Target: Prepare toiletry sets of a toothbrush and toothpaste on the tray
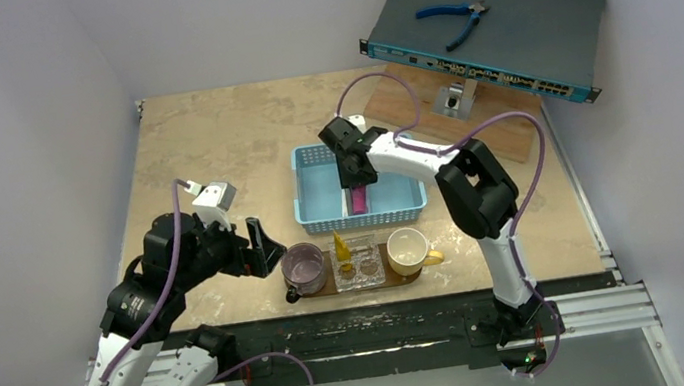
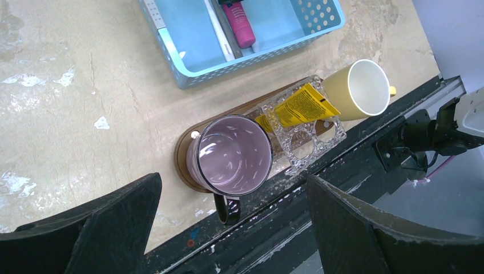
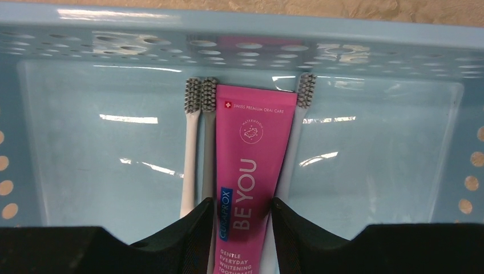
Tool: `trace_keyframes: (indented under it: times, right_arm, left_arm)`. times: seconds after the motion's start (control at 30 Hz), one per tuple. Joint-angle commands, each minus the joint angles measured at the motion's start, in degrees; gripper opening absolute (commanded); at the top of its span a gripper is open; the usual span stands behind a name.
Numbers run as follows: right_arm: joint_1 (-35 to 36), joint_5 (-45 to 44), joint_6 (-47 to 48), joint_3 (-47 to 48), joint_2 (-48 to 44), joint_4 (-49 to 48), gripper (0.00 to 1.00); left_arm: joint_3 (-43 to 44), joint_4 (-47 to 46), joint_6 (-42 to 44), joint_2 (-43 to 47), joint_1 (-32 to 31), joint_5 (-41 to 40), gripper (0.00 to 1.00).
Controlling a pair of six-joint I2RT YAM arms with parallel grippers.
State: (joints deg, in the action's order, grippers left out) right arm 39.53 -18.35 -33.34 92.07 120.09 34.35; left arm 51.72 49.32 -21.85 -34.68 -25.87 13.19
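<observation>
One pink tube (image 3: 251,165) is seen lying flat on the floor of the light-blue basket (image 3: 228,34), about midway between its side walls. It is flanked by three pale toothbrushes: two (image 3: 197,142) are pressed against one long edge and one (image 3: 292,142) lies along the other. The right gripper (image 3: 242,204) is set astride the tube's lower part, its jaws half closed at the tube's two sides but not yet clamped. No lift off the basket floor can be made out.

The step in hand is judged to be the pick-up of the second toothpaste. What is called for next is a firm grip and a straight lift clear of the basket wall without the neighbouring brushes being dragged along, then a carry toward the table's near edge.

At that edge the dark oval tray (image 2: 181,157) is placed. A yellow tube (image 2: 299,105) is propped in a clear holder (image 2: 311,145) on it, between a purple cup (image 2: 231,154) and a cream cup (image 2: 365,88). No brush is seen on the tray, so neither set is judged complete.

The left gripper (image 2: 233,188) is held above the tray's left end, jaws wide apart and nothing held.
</observation>
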Motion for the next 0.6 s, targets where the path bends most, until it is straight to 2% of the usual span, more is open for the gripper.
trace_keyframes:
  times: [0.0,0.17,0.37,0.57]
  right_arm:
    - [-0.24,0.59,-1.2,-1.05,1.53,-1.86,0.43]
    - [-0.31,1.28,-1.2,-1.68,2.09,-2.58,0.41]
    - [-0.25,1.43,-0.93,-2.36,1.22,-3.06,0.22]
    - [-0.31,0.67,-0.85,-2.41,-1.9,-2.56,0.07]
  left_arm:
    - [-0.13,-0.85,0.92,-0.28,0.38,-0.53,0.97]
    - [-0.11,-0.95,0.89,-0.44,0.38,-0.62,0.97]
    - [-0.07,-0.98,0.86,-0.54,0.38,-0.84,0.97]
    - [0.01,-0.89,0.92,-0.66,0.38,-0.97,0.97]
